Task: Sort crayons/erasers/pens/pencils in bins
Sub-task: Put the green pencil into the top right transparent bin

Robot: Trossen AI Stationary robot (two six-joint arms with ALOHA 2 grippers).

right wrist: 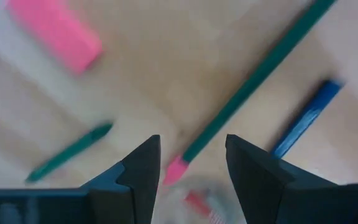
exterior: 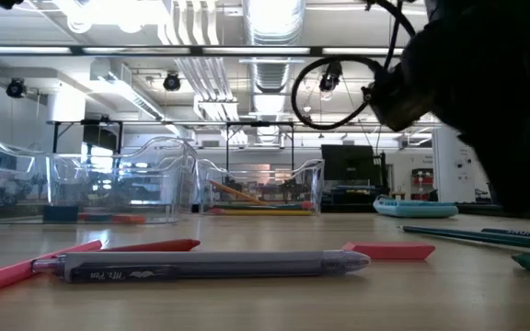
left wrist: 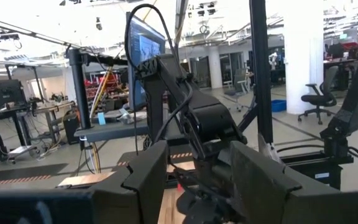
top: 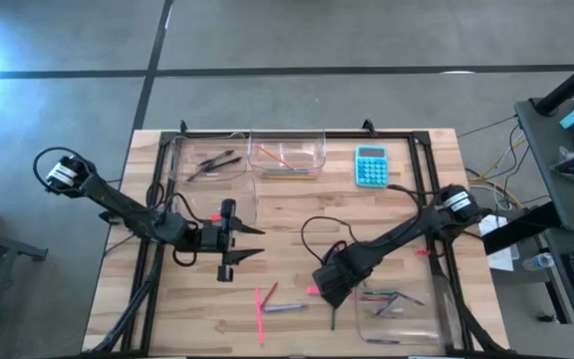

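Note:
My right gripper (right wrist: pixel 191 163) is open and hangs over the table's near middle (top: pixel 327 287), fingers pointing down. Below it lie a green pencil (right wrist: pixel 253 81) with a pink end, a pink eraser (right wrist: pixel 55 28), a blue stick (right wrist: pixel 306 124) and a short green stick (right wrist: pixel 70 152). It touches none of them. The eraser also shows in the low view (exterior: pixel 389 250). My left gripper (top: pixel 255 243) is open and empty over the table's left middle. Clear bins stand at far left (top: pixel 212 165), far middle (top: pixel 287 155) and near right (top: pixel 397 309).
A turquoise calculator (top: pixel 371 165) lies at the far right. Pink sticks (top: pixel 262 311) and a grey pen (exterior: pixel 201 265) lie near the front edge. The far bins hold black pens and coloured sticks. The near right bin holds several sticks.

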